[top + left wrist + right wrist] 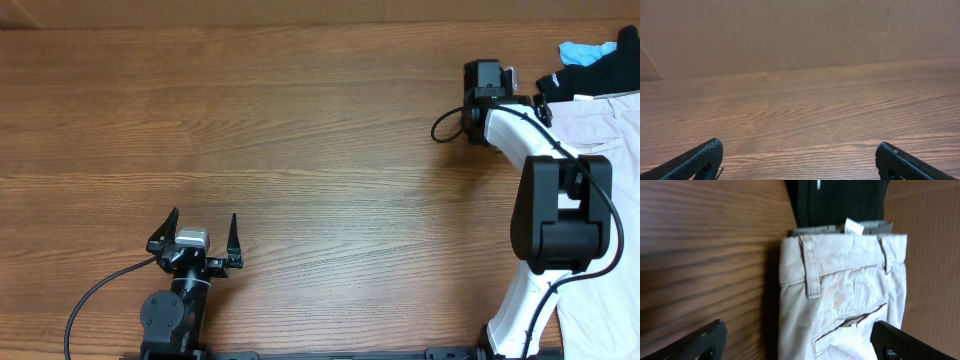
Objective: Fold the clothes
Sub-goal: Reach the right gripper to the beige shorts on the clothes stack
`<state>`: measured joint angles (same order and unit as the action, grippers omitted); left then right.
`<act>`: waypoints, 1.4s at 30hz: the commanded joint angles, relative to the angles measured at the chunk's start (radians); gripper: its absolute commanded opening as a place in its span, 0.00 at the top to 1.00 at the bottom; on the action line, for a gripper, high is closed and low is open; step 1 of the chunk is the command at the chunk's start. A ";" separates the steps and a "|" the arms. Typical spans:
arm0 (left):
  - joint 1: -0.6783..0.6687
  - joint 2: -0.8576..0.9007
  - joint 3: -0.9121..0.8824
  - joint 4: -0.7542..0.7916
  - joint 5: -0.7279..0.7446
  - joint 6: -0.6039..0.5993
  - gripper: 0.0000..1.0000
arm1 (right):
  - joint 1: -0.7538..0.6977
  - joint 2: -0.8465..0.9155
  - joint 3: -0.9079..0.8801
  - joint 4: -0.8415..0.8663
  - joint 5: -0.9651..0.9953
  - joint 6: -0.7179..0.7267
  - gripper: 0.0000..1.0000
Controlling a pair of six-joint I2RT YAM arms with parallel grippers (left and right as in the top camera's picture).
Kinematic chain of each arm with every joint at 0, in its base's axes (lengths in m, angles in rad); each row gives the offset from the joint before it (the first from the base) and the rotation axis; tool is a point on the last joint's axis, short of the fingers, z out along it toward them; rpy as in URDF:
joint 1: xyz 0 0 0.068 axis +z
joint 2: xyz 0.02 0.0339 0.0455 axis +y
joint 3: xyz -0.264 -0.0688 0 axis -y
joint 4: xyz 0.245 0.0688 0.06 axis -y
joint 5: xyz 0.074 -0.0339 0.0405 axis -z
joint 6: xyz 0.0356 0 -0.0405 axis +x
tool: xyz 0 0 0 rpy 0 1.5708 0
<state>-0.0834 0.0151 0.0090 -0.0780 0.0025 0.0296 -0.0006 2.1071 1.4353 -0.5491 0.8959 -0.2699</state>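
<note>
Shorts (840,295) lie at the counter's (300,130) right side, waistband (845,255) exposed for pickup. The right gripper (802,342) faces them, the left gripper (202,228) is parked clear, and both jaws are apart.

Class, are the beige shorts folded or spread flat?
The shorts look folded in half lengthwise: one back pocket spans nearly their whole width in the right wrist view.

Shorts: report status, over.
Left gripper open, empty. Right gripper open over shorts, no grip. Black garment lies against the waistband.
</note>
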 commanded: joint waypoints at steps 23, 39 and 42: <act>0.006 -0.011 -0.004 0.001 -0.010 0.013 0.00 | -0.086 0.100 0.024 0.058 -0.074 0.011 0.07; 0.006 -0.011 -0.004 0.001 -0.010 0.013 0.00 | -0.092 0.133 0.024 0.144 0.012 0.011 0.63; 0.006 -0.011 -0.004 0.001 -0.010 0.013 0.00 | -0.093 0.133 0.024 0.152 0.013 0.011 0.76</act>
<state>-0.0834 0.0151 0.0090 -0.0780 0.0025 0.0296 -0.0902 2.2326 1.4418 -0.4110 0.9035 -0.2600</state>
